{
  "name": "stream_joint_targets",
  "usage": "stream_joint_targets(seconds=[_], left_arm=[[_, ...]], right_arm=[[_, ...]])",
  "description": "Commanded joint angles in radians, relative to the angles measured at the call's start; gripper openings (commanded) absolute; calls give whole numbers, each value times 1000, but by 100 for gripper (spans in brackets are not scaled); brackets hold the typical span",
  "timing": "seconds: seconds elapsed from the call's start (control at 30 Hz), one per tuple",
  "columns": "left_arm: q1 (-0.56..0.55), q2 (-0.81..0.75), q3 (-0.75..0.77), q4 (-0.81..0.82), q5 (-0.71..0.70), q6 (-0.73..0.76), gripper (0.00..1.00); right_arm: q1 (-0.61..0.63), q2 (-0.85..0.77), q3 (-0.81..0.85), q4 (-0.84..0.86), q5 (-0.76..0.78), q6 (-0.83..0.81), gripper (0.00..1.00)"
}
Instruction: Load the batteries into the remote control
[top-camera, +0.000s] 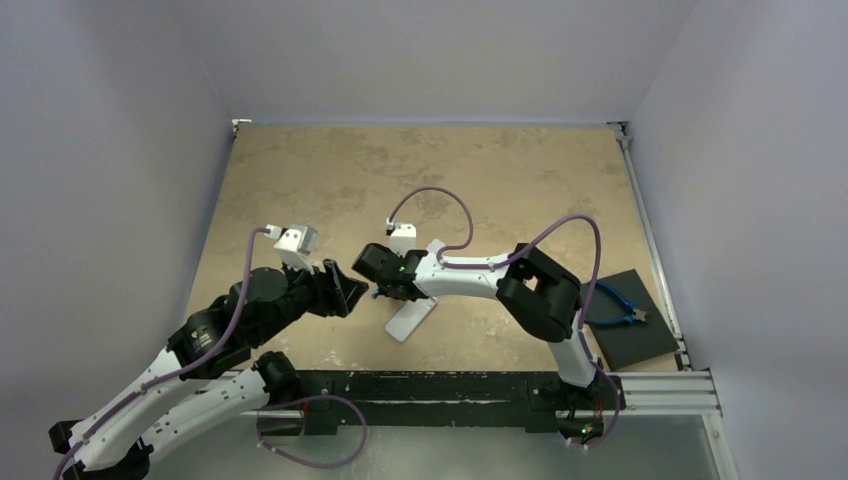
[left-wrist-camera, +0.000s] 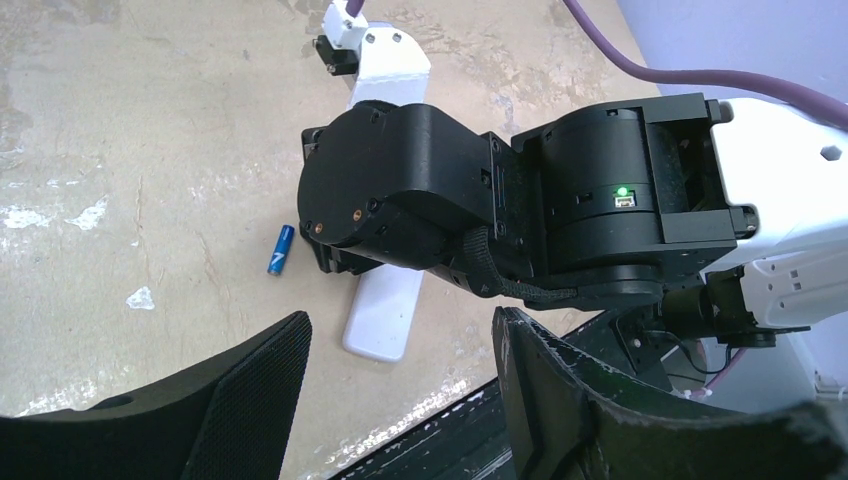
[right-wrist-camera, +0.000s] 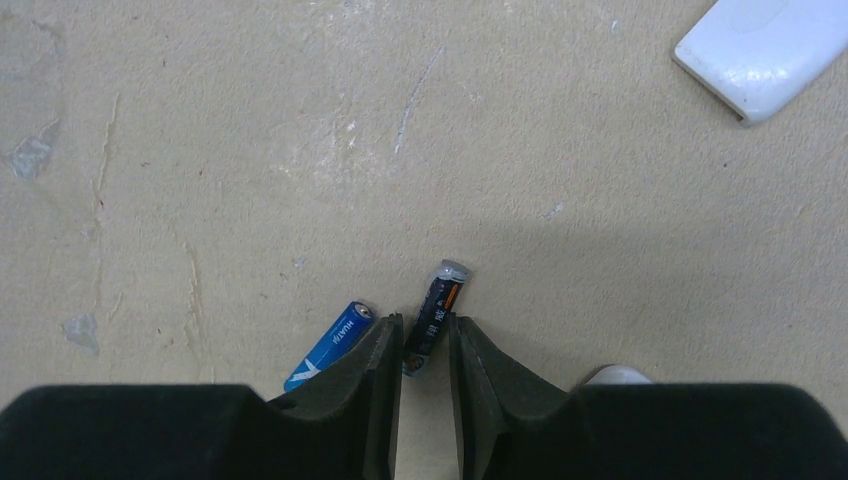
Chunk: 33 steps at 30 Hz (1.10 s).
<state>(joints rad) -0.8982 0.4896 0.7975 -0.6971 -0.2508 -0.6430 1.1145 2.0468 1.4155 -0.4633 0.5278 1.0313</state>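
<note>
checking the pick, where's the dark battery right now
In the right wrist view the dark battery lies on the table between the fingertips of the right gripper, with the blue battery outside them on the picture's left.

Pale purple walls (top-camera: 110, 120) are standing around a tan, blotchy bench (top-camera: 330, 170). Soft, even light is falling on it. A metal rail (top-camera: 665, 392) is running along the near edge, and a black mat (top-camera: 645, 347) is lying at the right side.

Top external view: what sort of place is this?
Probably a robot test cell: a tan table closed in by plain lavender walls, left arm and right arm bolted to a metal rail at its near edge.
</note>
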Motion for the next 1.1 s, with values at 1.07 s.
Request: stream_joint_targets(seconds=[1.07], left_arm=[[-4,35,7,23,-51,-15,67]], right_arm=[[4,8,-29,-34,-106,-185,31]])
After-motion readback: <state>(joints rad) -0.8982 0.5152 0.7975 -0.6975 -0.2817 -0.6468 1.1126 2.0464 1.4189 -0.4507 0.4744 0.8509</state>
